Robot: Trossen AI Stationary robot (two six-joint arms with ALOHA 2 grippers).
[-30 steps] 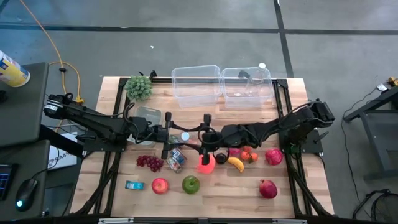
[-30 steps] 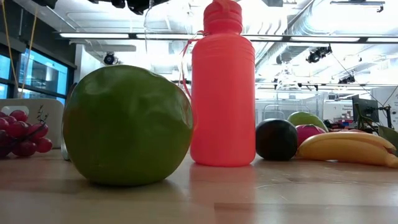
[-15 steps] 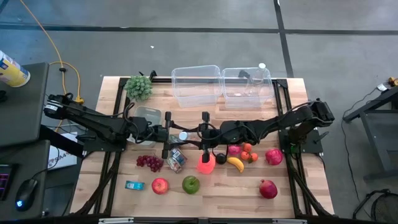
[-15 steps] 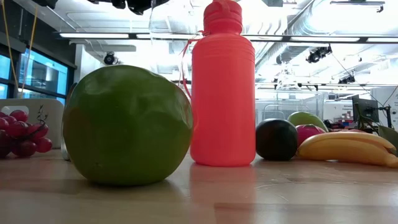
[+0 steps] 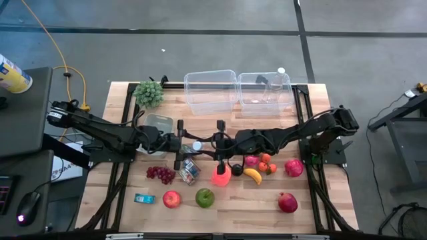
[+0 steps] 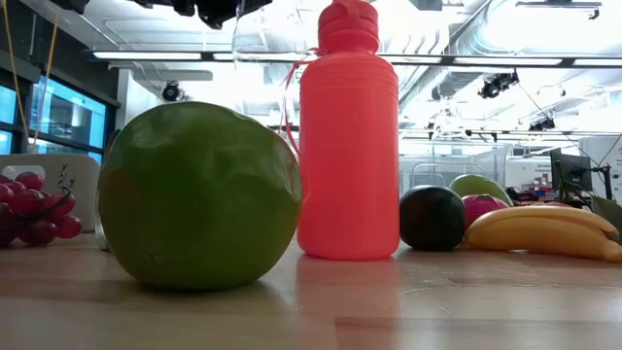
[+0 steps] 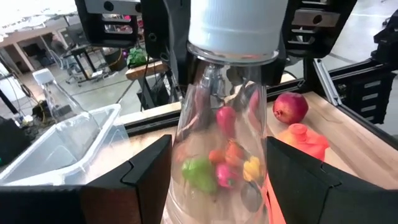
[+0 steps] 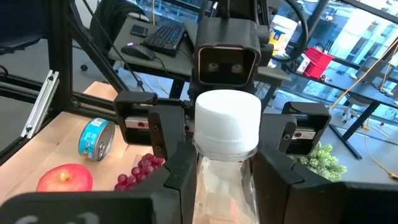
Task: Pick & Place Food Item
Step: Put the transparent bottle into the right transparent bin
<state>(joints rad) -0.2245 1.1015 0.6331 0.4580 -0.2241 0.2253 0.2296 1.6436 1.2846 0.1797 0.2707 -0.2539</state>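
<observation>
I'm holding the clear bottle (image 8: 227, 162) w/ both arms over mid-table (image 5: 313, 207). Left gripper (image 7: 214, 180) jaws are clamping its body; right gripper (image 8: 221, 174) jaws are closing on it just below the white cap (image 8: 227, 124). The bottle is hanging behind and left of the red bottle (image 5: 221, 175), w/ grapes (image 5: 160, 175), banana (image 5: 253, 175) & green apple (image 5: 205, 197) near.

Table front (image 5: 247, 203) holds fruit & a blue can; fruit cluster (image 5: 260, 165) beside red bottle (image 5: 221, 175).
</observation>
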